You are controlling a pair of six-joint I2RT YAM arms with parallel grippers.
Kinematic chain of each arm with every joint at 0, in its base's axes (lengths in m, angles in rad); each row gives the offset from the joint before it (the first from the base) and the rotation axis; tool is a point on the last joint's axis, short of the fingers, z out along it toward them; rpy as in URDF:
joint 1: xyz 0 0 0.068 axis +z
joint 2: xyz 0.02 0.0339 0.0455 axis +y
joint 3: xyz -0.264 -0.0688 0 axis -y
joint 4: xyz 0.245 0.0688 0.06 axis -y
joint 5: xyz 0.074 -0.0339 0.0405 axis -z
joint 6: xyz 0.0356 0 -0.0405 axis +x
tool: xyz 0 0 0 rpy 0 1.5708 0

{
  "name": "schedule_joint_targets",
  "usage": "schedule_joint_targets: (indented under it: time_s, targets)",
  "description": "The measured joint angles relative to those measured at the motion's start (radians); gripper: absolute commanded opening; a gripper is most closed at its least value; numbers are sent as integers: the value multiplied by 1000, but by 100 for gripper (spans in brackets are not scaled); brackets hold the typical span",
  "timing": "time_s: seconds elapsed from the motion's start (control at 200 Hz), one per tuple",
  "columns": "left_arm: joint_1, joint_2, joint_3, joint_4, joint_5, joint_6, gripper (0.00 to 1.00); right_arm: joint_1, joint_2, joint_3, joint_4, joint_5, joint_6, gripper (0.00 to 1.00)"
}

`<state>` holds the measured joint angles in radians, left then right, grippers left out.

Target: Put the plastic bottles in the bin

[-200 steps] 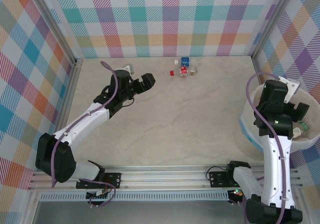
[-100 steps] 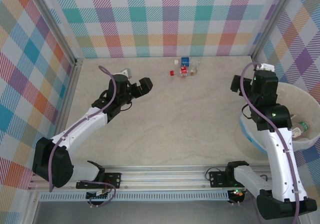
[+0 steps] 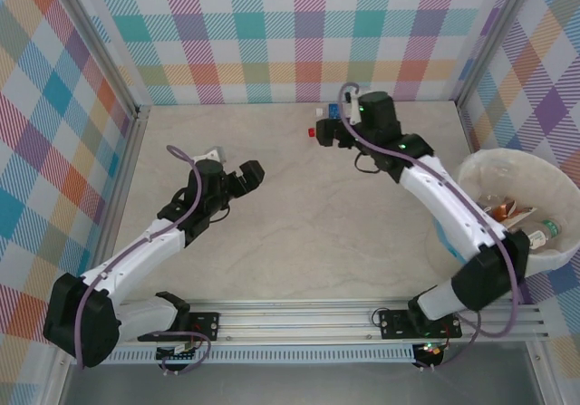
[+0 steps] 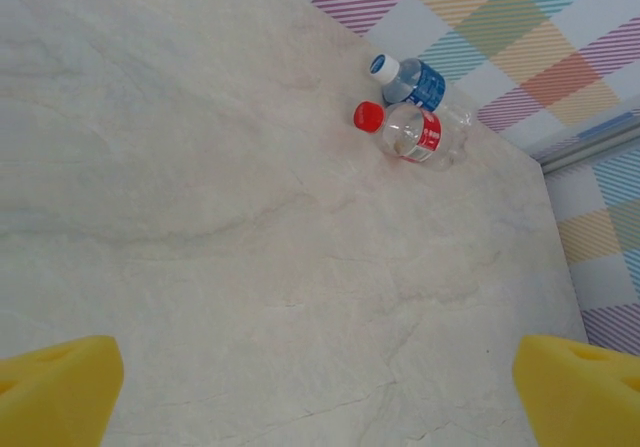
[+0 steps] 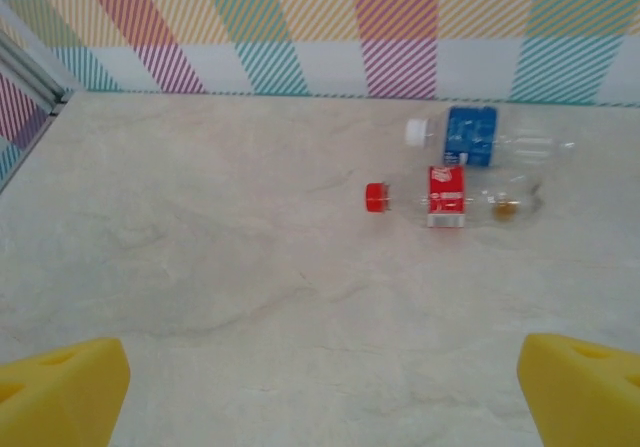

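Note:
Two plastic bottles lie side by side on the table near the back wall. One has a red cap and red label (image 5: 447, 197) (image 4: 412, 134); its cap (image 3: 311, 133) pokes out beside my right arm. The other has a white cap and blue label (image 5: 470, 136) (image 4: 413, 82) (image 3: 335, 110). My right gripper (image 3: 330, 134) (image 5: 320, 392) hovers just short of them, open, with nothing between its yellow fingertips (image 5: 62, 390). Further left, my left gripper (image 3: 246, 177) (image 4: 320, 397) is open and empty over bare table. The white bin (image 3: 544, 166) stands at the right edge.
Inside the bin lie a green-capped bottle (image 3: 545, 236) and some brown and orange items (image 3: 507, 213). Checked walls enclose the table on three sides, with a metal post (image 3: 138, 112) in the back left corner. An aluminium rail (image 3: 299, 319) runs along the near edge.
My right arm has swung from above the bin across to the back middle, beside the two bottles. My left gripper has drawn back a little toward the near left. Both stayed open.

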<state>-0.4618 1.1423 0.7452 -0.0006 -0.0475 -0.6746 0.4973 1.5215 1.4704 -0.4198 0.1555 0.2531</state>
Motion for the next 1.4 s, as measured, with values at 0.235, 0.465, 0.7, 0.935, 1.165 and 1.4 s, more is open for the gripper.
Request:
schedule_joint_targets:
  time_s: [0.235,0.465,0.7,0.935,1.165,1.4]
  targets:
    - [0,-78,-44,-26,-23,-10,100,-2,307,165,20,65,16,100]
    - [1,-116,-61,-54,-56,-11,100,-53,585,414,-2,67,-22,100]
    - [5,-95,-62,-78,-70,-18,100,-111,865,777,-76,33,-37,100]
    - [24,-64,-63,-79,-93,-19,100,-143,1086,1053,-156,-45,-37,100]
    - [27,-34,-63,-77,-94,-32,100,-138,1092,1023,-201,-127,-35,100]
    - [29,-23,-63,-74,-92,-43,100,-129,865,645,-213,-270,-75,100]
